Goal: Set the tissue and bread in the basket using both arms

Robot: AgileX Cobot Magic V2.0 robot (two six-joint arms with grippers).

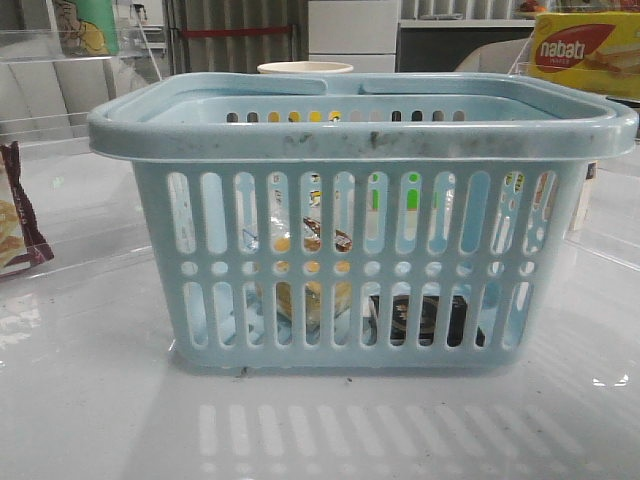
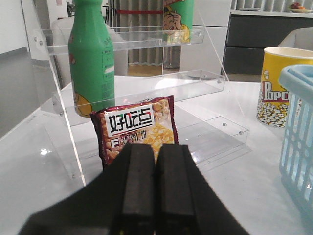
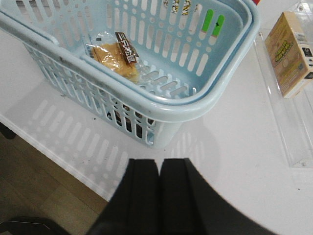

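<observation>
On my left I see a green bottle [image 2: 91,58] standing on a clear acrylic shelf [image 2: 146,83], with a maroon-edged snack packet [image 2: 138,129] leaning below it. A yellow popcorn cup [image 2: 279,85] stands nearby. A yellow wafer box [image 1: 585,52] sits far right.

The bread [image 1: 300,262] and the tissue [image 1: 425,318] are lying inside the basket [image 1: 360,130], bread to the left, tissue to the right. A snack packet [image 1: 18,215] is sitting left of the basket, a biscuit box [image 1: 585,55] behind it to the right.
</observation>
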